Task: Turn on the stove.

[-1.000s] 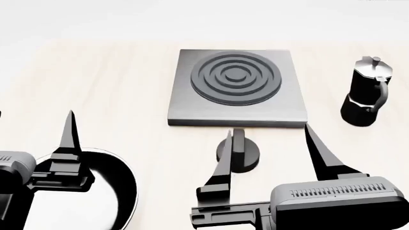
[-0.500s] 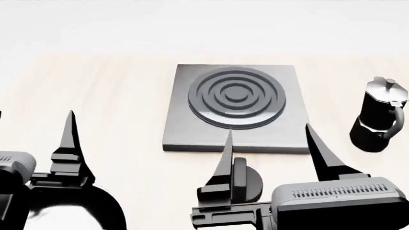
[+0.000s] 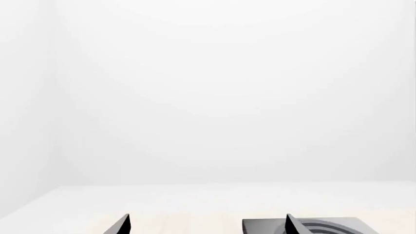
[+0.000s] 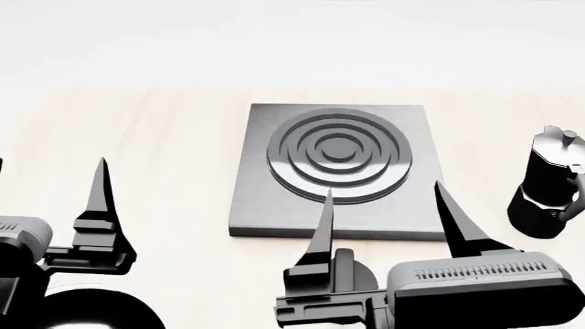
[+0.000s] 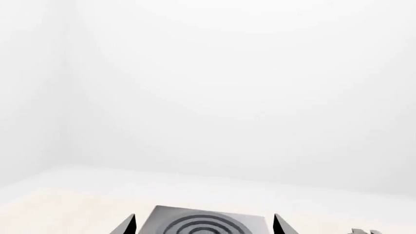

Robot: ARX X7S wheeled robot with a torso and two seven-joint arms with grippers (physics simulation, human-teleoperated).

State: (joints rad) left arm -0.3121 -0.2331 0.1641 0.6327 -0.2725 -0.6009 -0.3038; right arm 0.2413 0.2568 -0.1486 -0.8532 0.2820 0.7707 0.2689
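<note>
The stove (image 4: 274, 205) is a square grey slab on the pale wood table, with a round ringed burner (image 4: 338, 154). Its small black finned knob (image 4: 352, 271) sits just in front of the slab's near edge, partly hidden behind my right gripper's left finger. My right gripper (image 4: 384, 188) is open and empty, above the knob and the slab's near edge. My left gripper (image 4: 51, 164) is open and empty at the left. The stove also shows in the right wrist view (image 5: 208, 222) between the open jaws, and in the left wrist view (image 3: 325, 226) beside one finger.
A black moka pot (image 4: 549, 185) stands to the right of the stove, and its top shows in the right wrist view (image 5: 361, 231). A black frying pan (image 4: 92, 312) lies at the bottom left, under my left gripper. A white wall rises behind the table.
The stove, knob and moka pot have slid down and nearer in the head view. The knob now sits under my right gripper. The pan has mostly left the view. Both grippers stay open.
</note>
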